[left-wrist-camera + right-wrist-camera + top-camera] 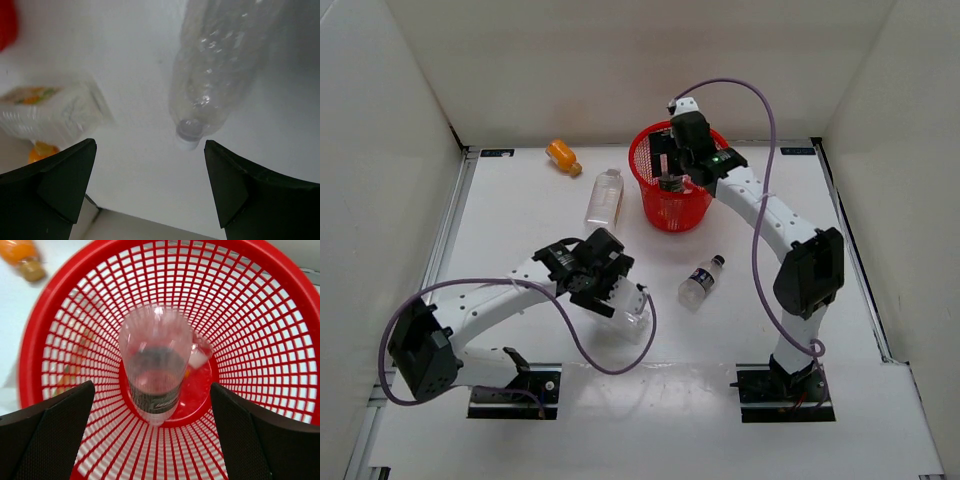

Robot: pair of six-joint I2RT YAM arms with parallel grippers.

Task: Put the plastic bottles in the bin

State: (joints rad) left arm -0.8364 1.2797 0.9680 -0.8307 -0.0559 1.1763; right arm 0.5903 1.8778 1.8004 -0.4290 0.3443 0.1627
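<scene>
Right arm [775,225] reaches far forward over the bin [45,315]; right gripper [151,387] points down into it, fingers spread wide and gripping nothing; a blurred dark-labelled bottle [156,365] is inside the bin between the fingers, touching neither. Left arm [490,305] is folded low near its base; left gripper [150,144] is wide open and empty, tilted over a clear bottle [220,75] lying on the table [520,220], cap toward the fingers. A squarish bottle [604,196] lies left of the bin; an orange bottle [563,156] by the far edge; a small labelled bottle [701,281] between the arms.
</scene>
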